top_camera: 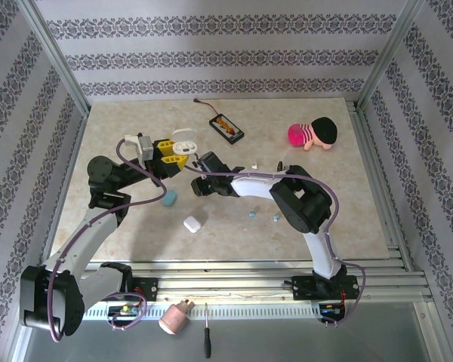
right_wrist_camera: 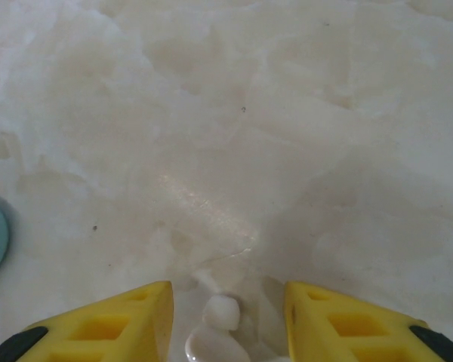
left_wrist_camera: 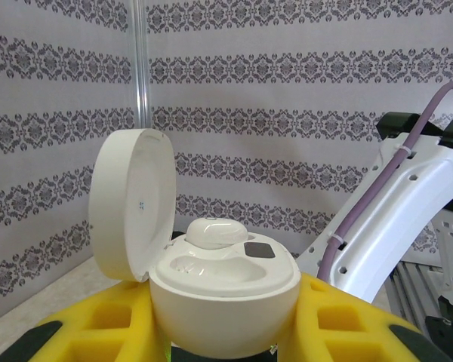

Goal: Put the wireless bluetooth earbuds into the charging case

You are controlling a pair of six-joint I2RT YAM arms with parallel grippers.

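My left gripper (left_wrist_camera: 225, 324) is shut on the white charging case (left_wrist_camera: 223, 302), its yellow fingers (left_wrist_camera: 98, 324) on both sides. The case's round lid (left_wrist_camera: 128, 204) stands open at the left. One white earbud (left_wrist_camera: 214, 232) sits in the far socket; the near socket is bare. From above, the case (top_camera: 183, 144) hangs over the table's middle left, with my right gripper (top_camera: 201, 163) just right of it. In the right wrist view, my right gripper (right_wrist_camera: 226, 294) stands open over the table, a white earbud (right_wrist_camera: 222, 312) between its fingers with a gap on each side.
A light-blue case (top_camera: 170, 197) and a shut white case (top_camera: 193, 223) lie in front of the grippers. Two light-blue earbuds (top_camera: 251, 215) lie near the right arm's elbow. A black tray (top_camera: 226, 128) and a pink doll (top_camera: 312, 134) sit at the back.
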